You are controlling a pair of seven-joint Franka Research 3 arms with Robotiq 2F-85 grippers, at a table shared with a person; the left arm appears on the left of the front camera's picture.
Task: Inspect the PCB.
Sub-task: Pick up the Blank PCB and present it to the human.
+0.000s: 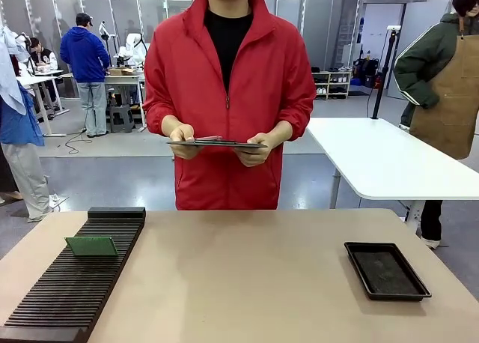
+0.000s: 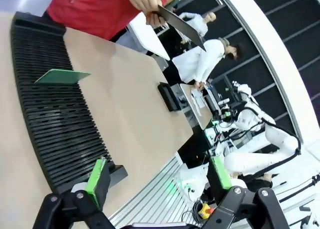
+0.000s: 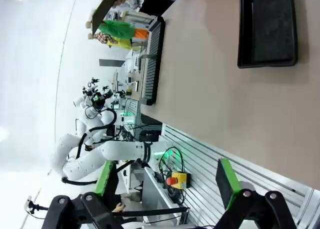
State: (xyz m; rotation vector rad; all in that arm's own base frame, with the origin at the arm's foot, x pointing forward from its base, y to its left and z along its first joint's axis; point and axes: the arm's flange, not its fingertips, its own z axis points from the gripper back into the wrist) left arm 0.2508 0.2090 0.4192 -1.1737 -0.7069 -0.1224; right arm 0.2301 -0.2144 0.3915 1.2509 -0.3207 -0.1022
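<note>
From the front, the PCB stands in a slot of the black rack at eight o'clock on the table. A black tray lies at four o'clock, and a person at twelve holds a dark panel.

From my left wrist, my left claw gapes wide with nothing in it, the PCB at ten o'clock.

From my right wrist, my right claw is equally wide and bare, the tray at one o'clock.
</note>
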